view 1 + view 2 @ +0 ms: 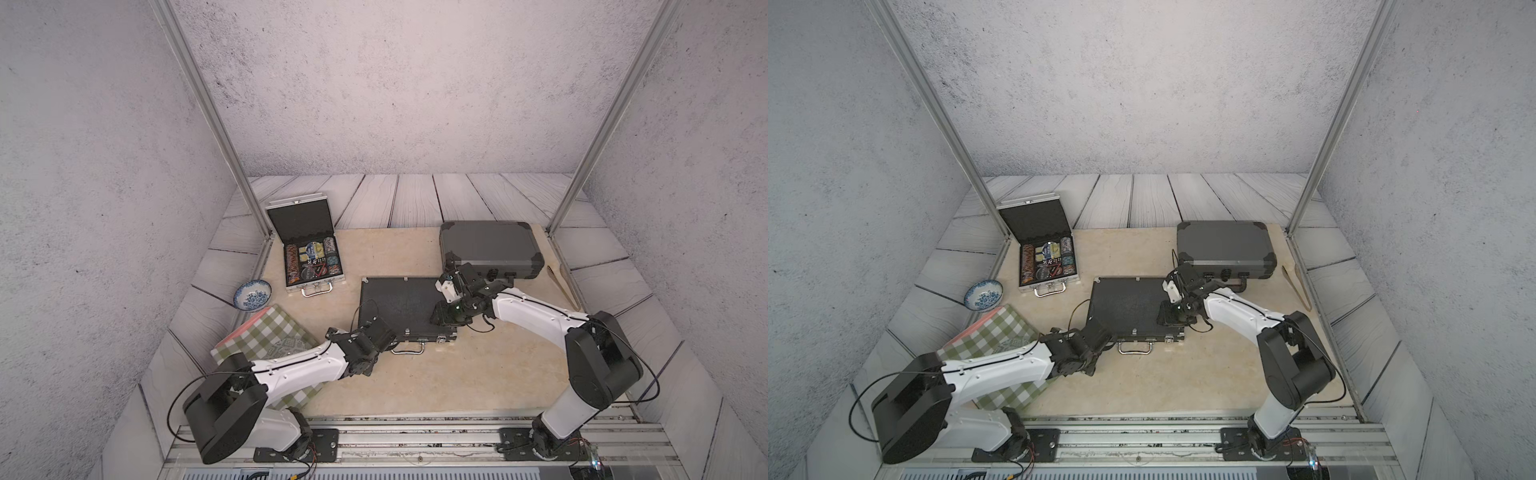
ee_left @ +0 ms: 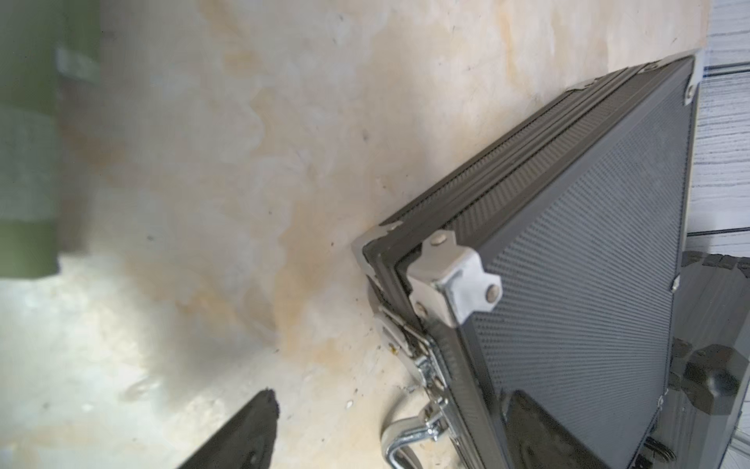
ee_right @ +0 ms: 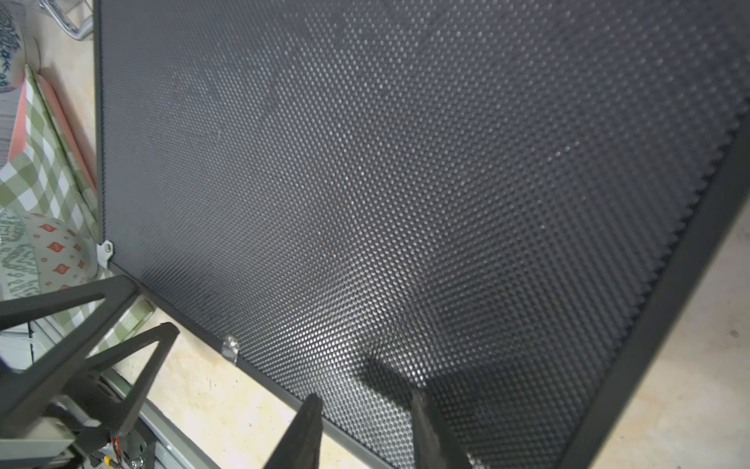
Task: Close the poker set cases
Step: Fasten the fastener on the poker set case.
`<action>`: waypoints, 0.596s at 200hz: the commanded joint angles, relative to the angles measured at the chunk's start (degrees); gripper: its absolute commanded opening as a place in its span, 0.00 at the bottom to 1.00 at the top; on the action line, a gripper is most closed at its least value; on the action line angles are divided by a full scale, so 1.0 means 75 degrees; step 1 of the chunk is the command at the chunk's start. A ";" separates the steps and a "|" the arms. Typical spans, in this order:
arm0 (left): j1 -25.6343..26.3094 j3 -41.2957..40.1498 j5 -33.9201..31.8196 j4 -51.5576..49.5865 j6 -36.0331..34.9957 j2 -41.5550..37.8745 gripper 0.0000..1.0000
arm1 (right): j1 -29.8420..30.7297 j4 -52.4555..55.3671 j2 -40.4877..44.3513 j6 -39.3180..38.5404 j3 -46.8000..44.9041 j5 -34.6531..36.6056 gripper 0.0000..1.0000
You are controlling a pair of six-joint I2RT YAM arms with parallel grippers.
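At the far left, just off the edge of the beige marbled surface (image 1: 415,386), a blue-and-white patterned ceramic bowl (image 1: 252,295) sits upright. Directly in front of it lies a green-and-white checked cloth (image 1: 270,332), partly covered by the left arm.

Behind the bowl, at the rear left of the surface, the small silver aluminium poker case (image 1: 311,253) is open. Its lid stands raised at the back, and chips, cards and dice show in the tray. Its handle faces forward.

The left hand (image 1: 388,338) sits low at the front-left corner of the flat black textured case (image 1: 399,305). The left wrist view shows its fingers (image 2: 247,430) set wide apart with nothing held: one is over the bare surface, the other over the lid.

The black case lies at the centre of the surface with its lid down. Its chrome handle (image 1: 407,351) and two chrome latches are on the front edge. Whether the latches are fastened cannot be told.

The right hand (image 1: 444,318) is over the right part of that lid, pointing down. Its fingers (image 3: 308,426) are partly apart and grip nothing. The tips are at the lid, but contact cannot be confirmed.

At the rear right, the dark grey hard-shell case (image 1: 490,247) lies closed, just behind the black case.

A pale wooden utensil (image 1: 561,284) lies along the right edge.
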State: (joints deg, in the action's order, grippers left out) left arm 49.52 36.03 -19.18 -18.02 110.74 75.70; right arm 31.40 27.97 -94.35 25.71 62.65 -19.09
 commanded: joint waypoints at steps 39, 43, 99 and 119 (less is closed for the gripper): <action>-0.0880 -0.0650 0.0924 0.1324 -0.1443 0.0617 0.87 | -0.0085 0.0584 -0.0651 -0.0019 0.0049 0.0512 0.40; -0.0903 -0.0638 0.0932 0.1384 -0.1458 0.0664 0.86 | -0.0091 0.0573 -0.0645 -0.0018 0.0049 0.0518 0.40; -0.0955 0.0022 0.1134 0.1184 -0.1289 0.1326 0.84 | -0.0091 0.0560 -0.0686 -0.0030 0.0014 0.0512 0.40; -0.0966 0.0001 0.0945 0.1137 -0.1254 0.1344 0.81 | -0.0091 0.0560 -0.0678 -0.0059 0.0002 0.0507 0.40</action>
State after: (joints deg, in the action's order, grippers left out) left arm 42.52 36.91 -14.17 -3.44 101.78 82.96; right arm 31.16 28.91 -95.79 25.85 64.25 -19.14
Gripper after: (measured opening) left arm 0.831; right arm 0.395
